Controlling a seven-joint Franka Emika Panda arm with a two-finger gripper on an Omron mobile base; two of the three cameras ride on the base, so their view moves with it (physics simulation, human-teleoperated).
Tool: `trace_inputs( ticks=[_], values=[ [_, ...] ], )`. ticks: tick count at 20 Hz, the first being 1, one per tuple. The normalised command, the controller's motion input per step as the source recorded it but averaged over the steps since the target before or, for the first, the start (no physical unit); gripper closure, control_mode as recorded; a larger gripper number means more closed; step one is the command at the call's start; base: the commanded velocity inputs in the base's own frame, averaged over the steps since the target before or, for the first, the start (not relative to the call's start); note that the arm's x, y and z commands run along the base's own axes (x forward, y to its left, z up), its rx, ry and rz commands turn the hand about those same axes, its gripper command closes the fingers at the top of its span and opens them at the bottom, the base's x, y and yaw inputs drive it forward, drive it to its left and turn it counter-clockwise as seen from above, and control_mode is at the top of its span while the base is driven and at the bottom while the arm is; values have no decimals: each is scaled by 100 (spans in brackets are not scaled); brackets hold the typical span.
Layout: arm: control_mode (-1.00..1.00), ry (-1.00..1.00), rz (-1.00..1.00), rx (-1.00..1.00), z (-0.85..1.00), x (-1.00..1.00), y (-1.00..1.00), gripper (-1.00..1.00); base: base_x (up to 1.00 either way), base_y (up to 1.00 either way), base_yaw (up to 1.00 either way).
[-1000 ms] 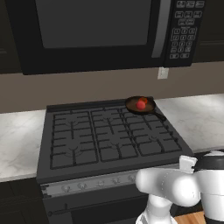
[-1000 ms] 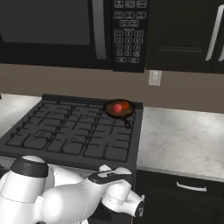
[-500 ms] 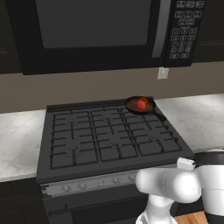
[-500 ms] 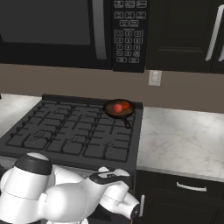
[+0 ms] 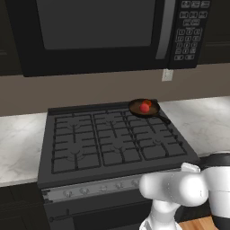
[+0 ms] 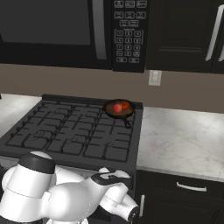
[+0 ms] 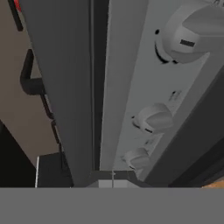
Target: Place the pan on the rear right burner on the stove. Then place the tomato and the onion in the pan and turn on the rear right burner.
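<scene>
round dark pan (image 5: 144, 108) (brownish inside), black stove (image 5: 112, 143)

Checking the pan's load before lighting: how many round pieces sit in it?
2, both inside the pan on the rear right burner: the tomato and the onion touching beside it.

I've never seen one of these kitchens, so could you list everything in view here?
Round dark frying pan: one, on the rear right burner.
Bright red tomato: one, in the pan.
Orange-red onion: one, in the pan beside the tomato.
Black six-burner gas stove: one, between the counters.
Silver knobs: several, on the stove's front strip.
Black microwave: one, above the stove.
White marble counters: two, flanking the stove.
White wall outlet: one.
White robot arm: one, low before the stove, pincer shut.
</scene>
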Motion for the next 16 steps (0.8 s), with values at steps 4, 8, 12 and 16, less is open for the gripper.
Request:
trace_inputs(
  ticks=[4,8,12,16],
  values=[
    [-100,0,-8,0,-2,0,0,100,0,0,0],
    [-100,0,-7,0,0,0,0,100,0,0,0],
    [-100,0,-7,0,0,8,0,100,0,0,0],
    [-100,0,-6,0,0,20,0,100,0,0,0]
  ],
)
